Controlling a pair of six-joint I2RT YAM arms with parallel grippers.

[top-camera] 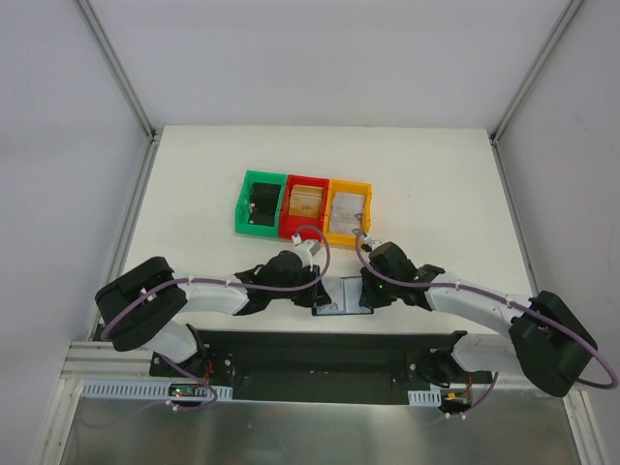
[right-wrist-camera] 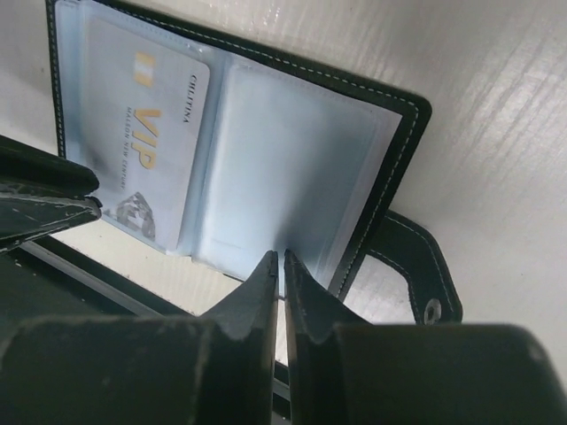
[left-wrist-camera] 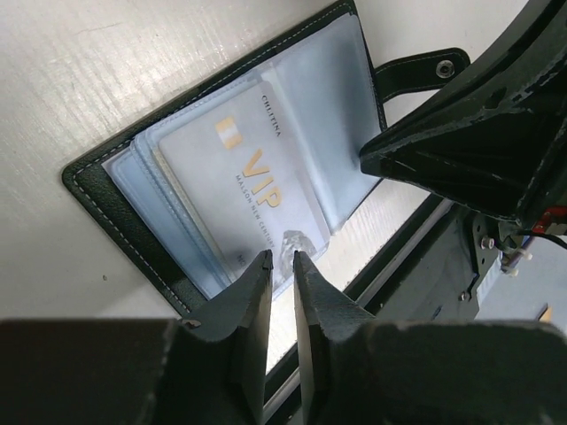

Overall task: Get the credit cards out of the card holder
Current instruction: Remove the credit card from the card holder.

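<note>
**Card extraction — grasp step**

The card holder lies open at the near edge of the table. The right gripper pinches the edge of its empty panel. The left gripper, jaws a slit apart, straddles the corner of the VIP credit card — whether it grips cannot be told. The next move probably calls for drawing the card out with the holder pinned.

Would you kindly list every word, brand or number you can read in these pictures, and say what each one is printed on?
"VIP": large gold letters across the credit card in a clear sleeve of the card holder.
"CHLITINA": small dark print near the card's edge, as best it reads.
Small gold line under "VIP": too small to read with certainty.
Nothing else carries legible text.
</note>
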